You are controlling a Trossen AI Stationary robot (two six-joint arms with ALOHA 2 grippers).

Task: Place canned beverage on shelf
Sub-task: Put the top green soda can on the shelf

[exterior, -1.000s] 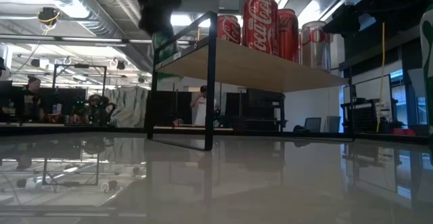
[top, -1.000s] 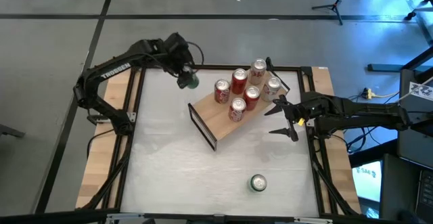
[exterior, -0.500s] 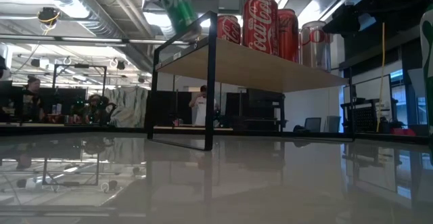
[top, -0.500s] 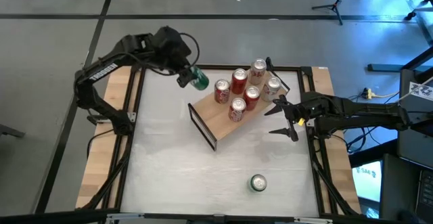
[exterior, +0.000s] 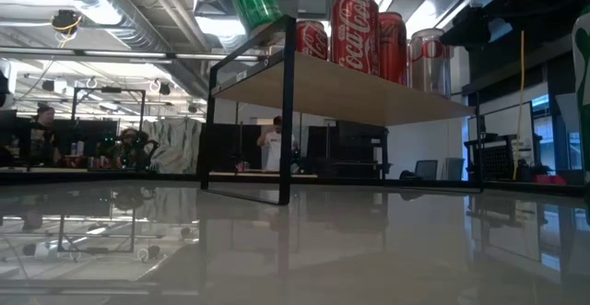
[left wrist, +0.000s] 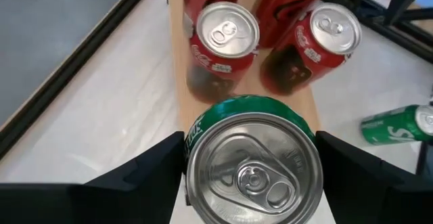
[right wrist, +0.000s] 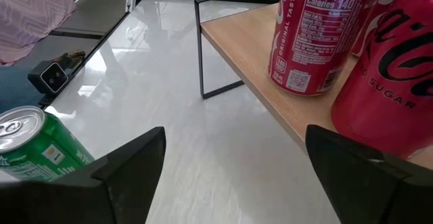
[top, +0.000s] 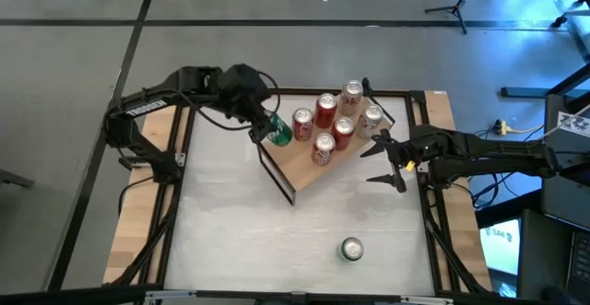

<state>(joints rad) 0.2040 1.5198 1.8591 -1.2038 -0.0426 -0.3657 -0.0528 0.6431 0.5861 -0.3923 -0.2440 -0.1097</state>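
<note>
Green can clamped in the left tool hangs tilted over the shelf end; right tool waits beside the shelf, spread open.

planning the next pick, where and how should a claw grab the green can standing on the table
Grip the green can around its round side wall at mid-height, coming in level from the right, where the open right claw waits. It stands upright and alone on the table, so its sides are free all round.
</note>
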